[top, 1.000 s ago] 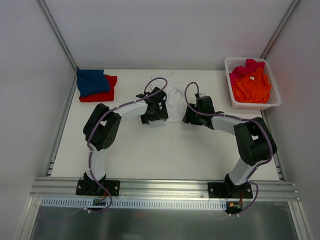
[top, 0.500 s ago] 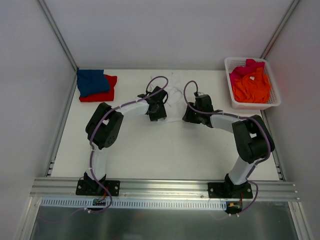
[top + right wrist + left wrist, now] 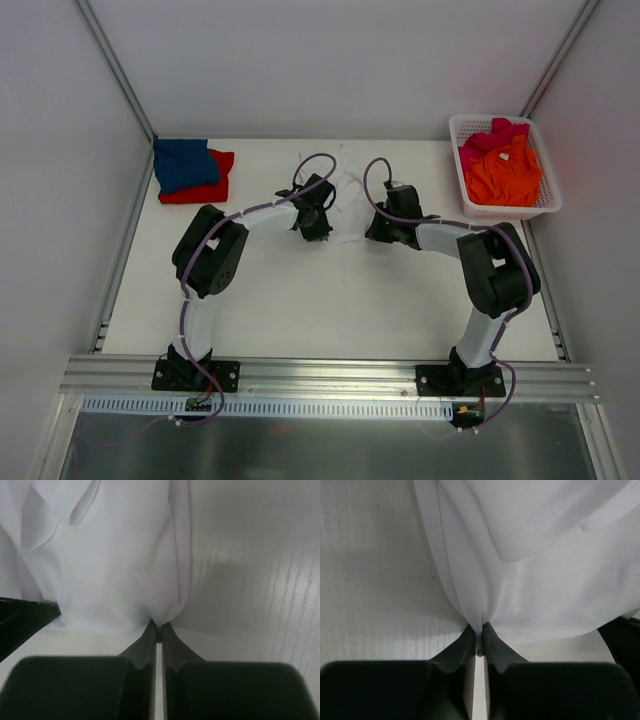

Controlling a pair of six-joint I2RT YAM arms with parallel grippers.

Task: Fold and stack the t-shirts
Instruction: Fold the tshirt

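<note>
White t-shirt point(image 3: 545, 580) near edge pinched by left tool point(image 3: 479, 631), right tool point(image 3: 159, 630); both clamped.

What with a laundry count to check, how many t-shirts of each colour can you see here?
White t-shirt: 1
Blue t-shirt: 1
Red t-shirt: 1
Orange t-shirt: 1
Pink t-shirt: 1
Total: 5

Before: left wide open, right half open. Now left gripper point(image 3: 479, 636) pinched shut on white shirt point(image 3: 545, 580) edge, right gripper point(image 3: 159, 631) pinched shut on its other edge. Both arms moved in closer.
</note>
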